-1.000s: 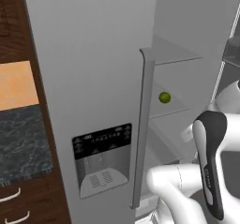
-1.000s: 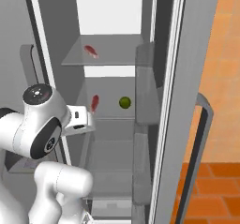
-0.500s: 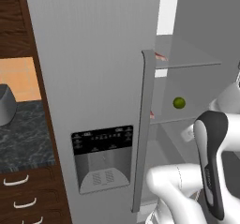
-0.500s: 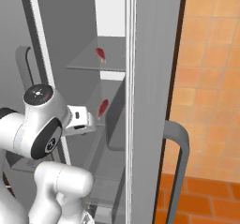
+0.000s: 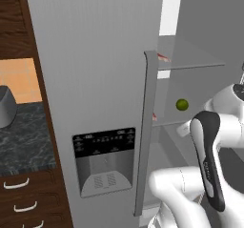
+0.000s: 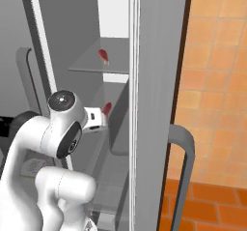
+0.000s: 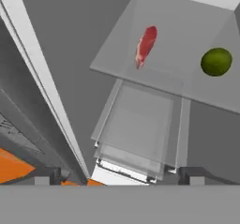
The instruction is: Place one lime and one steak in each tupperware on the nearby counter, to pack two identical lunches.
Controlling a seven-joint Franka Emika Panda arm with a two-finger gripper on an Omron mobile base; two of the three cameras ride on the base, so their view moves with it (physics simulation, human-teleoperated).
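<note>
Grey fridge (image 5: 95, 79) stands open with a dispenser panel (image 5: 102, 160) on its shut door, its writing too small to read; beside it the marbled counter (image 5: 24, 136) over wood drawers, an orange tiled wall (image 6: 217, 80) on the other side. Inside, one steak (image 6: 103, 56) lies on the upper glass shelf (image 6: 91, 63), another steak (image 7: 145, 45) and a lime (image 7: 216, 61) sit apart on the lower shelf (image 7: 178, 40). Gripper (image 7: 119, 176) hangs in front of the shelves, jaws wide apart, holding nothing.

Open fridge bay ahead of me, bare shelf (image 7: 187, 85) between steak (image 7: 145, 45) and lime (image 7: 216, 61), door edge (image 7: 42, 87) crowding one side (close).
</note>
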